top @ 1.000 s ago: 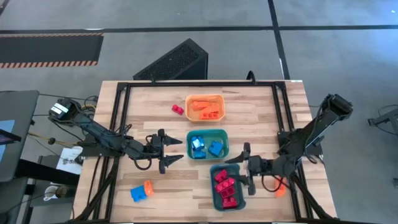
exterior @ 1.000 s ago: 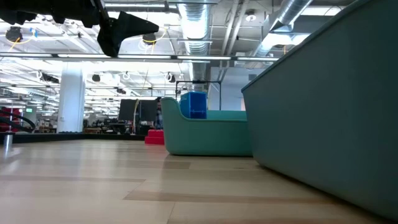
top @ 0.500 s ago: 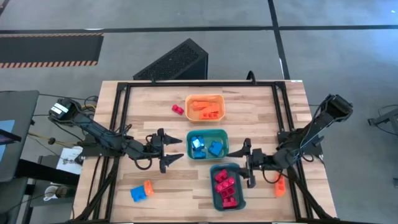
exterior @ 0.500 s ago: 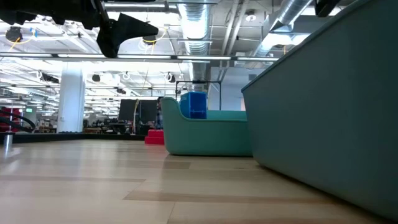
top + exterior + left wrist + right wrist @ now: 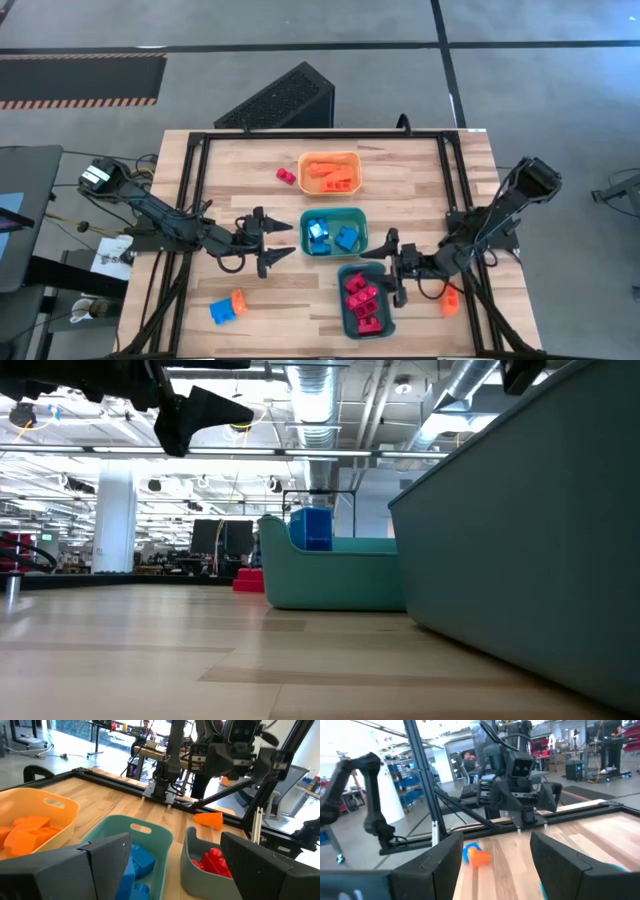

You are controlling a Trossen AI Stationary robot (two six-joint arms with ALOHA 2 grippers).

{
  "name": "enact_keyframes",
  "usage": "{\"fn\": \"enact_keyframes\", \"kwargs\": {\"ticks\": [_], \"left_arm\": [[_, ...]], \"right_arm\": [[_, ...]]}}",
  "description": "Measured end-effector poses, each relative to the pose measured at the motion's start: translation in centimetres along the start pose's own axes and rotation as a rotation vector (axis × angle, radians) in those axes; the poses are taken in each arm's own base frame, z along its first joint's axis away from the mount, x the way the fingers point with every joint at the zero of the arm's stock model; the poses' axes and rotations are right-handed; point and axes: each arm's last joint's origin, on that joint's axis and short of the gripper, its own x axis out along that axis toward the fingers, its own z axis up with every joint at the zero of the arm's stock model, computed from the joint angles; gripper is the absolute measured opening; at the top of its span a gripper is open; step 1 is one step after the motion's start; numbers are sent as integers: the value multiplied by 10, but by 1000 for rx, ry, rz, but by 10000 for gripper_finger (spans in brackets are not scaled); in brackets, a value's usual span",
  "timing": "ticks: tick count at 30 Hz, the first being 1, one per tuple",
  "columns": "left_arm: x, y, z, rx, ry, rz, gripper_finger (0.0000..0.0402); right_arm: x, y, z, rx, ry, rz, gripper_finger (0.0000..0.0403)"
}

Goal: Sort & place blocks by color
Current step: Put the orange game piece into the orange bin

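Your right gripper had slid back toward the teal tray's far edge, jaws apart and empty; your left gripper hung wide open beside the green tray. Loose blocks lay by the bench's edges: a red one, a blue-orange pair, an orange wedge.

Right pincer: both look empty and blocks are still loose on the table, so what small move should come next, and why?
Probably swing the right pincer, open and empty over the teal tray's edge, back toward the orange block lying loose on the table beside that arm. It looks like the closest unsorted piece. The left pincer waits open beside the green tray.
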Motion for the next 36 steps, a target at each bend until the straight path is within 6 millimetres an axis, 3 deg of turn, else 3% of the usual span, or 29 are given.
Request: {"fn": "enact_keyframes", "kwargs": {"ticks": [22, 26, 31, 36], "left_arm": [[2, -1, 2, 22, 18, 85, 293], [8, -10, 10, 100, 106, 148, 293], [8, -18, 14, 113, 191, 146, 293], [7, -20, 14, 111, 190, 144, 293]], "right_arm": [[3, -2, -3, 0, -9, -14, 254], [-6, 0, 7, 43, 3, -32, 254], [-27, -1, 16, 98, 59, -175, 254], [-45, -1, 24, 168, 239, -186, 254]]}}
